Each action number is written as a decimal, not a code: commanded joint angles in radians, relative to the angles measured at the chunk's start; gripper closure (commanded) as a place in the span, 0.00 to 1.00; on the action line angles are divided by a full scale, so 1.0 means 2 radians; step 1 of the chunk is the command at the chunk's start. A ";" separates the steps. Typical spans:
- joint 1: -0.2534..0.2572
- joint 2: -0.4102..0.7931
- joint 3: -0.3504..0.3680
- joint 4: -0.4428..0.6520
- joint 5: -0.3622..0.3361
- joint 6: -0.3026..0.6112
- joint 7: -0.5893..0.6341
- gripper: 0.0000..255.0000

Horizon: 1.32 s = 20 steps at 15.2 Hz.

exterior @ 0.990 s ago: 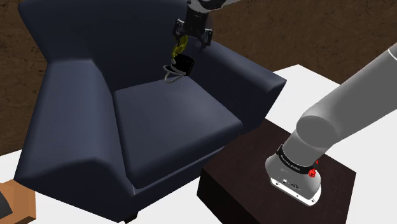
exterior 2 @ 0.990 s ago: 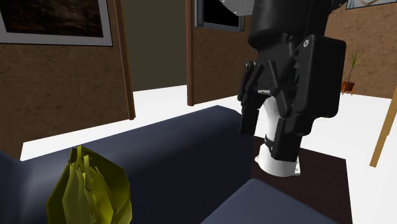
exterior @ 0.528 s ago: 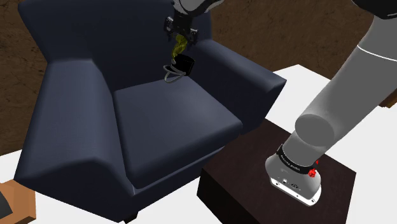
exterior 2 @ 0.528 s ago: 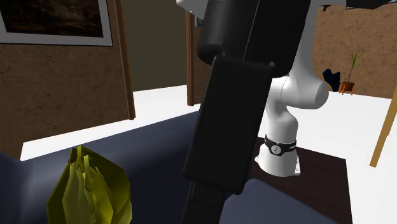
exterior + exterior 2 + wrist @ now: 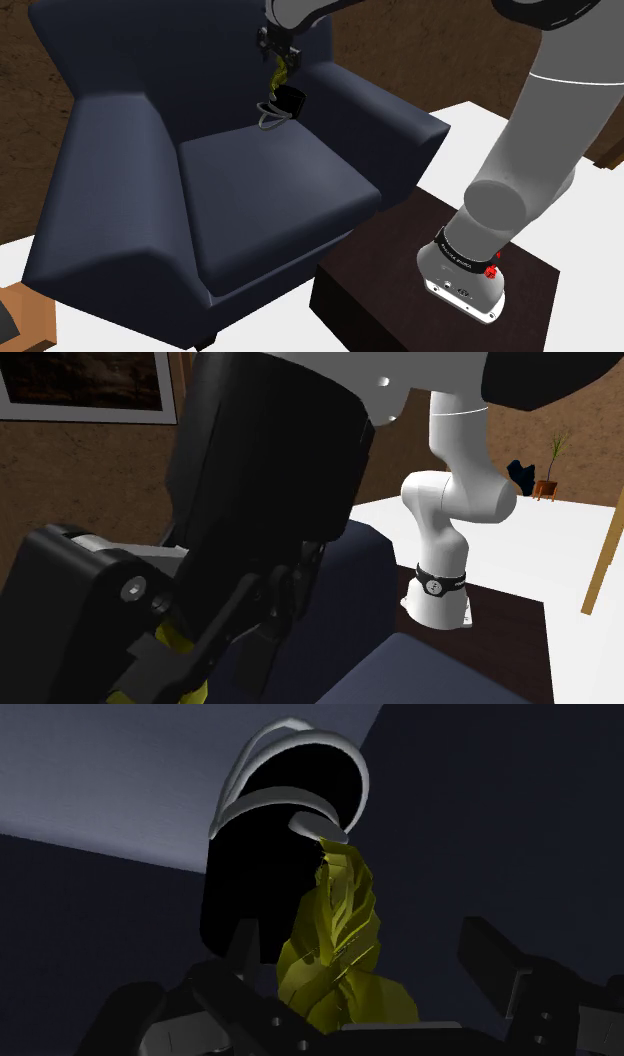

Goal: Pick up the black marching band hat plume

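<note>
The yellow-green feathery plume (image 5: 340, 934) sticks up from a black marching-band hat (image 5: 291, 100) with pale curved trim. The hat sits at the very back of the seat of a dark navy upholstered armchair (image 5: 130, 180), close against the backrest, which probably keeps it from sliding. The all-black two-finger gripper (image 5: 279, 52) hangs right over the plume with its fingers (image 5: 500, 969) spread on either side, not yet pinching it. To my eye it's lined up for a squeeze.

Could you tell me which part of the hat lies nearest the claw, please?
The yellow-green plume: it reaches between the fingers of the claw, while the black body and pale straps lie beyond it.
</note>
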 commanded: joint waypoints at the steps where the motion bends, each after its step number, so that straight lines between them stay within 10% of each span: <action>1: 0.000 0.003 -0.001 -0.009 -0.004 0.012 0.006 0.00; 6: 0.001 0.010 -0.004 -0.023 -0.011 0.032 0.013 0.00; 7: 0.001 0.010 -0.004 -0.024 -0.011 0.033 0.013 1.00; 20: 0.000 0.002 -0.001 -0.007 -0.003 0.009 0.005 1.00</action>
